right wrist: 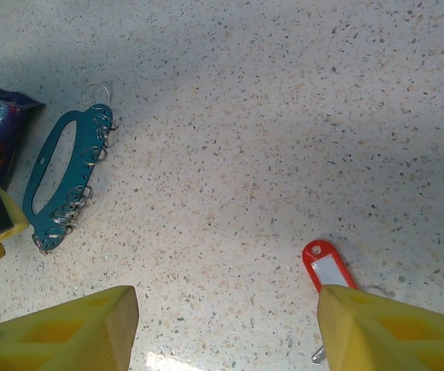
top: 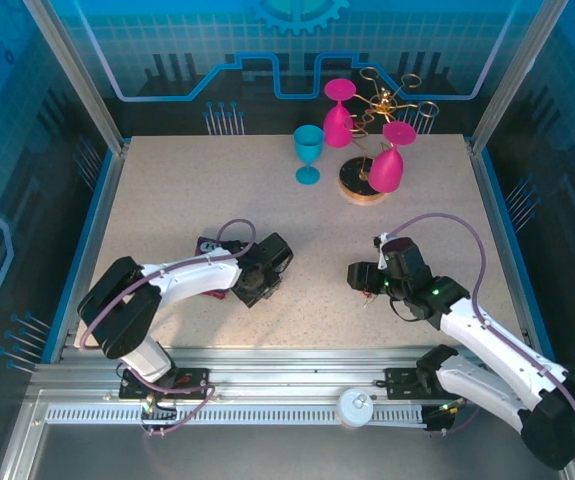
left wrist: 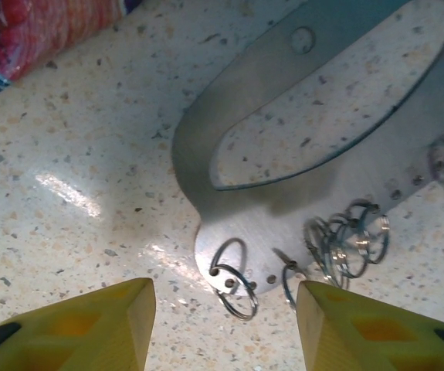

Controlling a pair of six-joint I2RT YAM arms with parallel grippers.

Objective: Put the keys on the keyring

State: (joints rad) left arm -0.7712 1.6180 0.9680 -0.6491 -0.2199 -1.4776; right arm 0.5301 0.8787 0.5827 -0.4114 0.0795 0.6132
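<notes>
The keys [right wrist: 326, 267] lay flat on the table [right wrist: 283, 116], the red tag just beside one finger of the right gripper [right wrist: 229, 321], which stood partly open and empty. That finger hid most of the metal piece. The keyring [left wrist: 283, 224] lay just ahead of the open left gripper [left wrist: 225, 309], its far end cut off.

Left end effector [left wrist: 225, 323] and right end effector [right wrist: 228, 331] both gape.
</notes>
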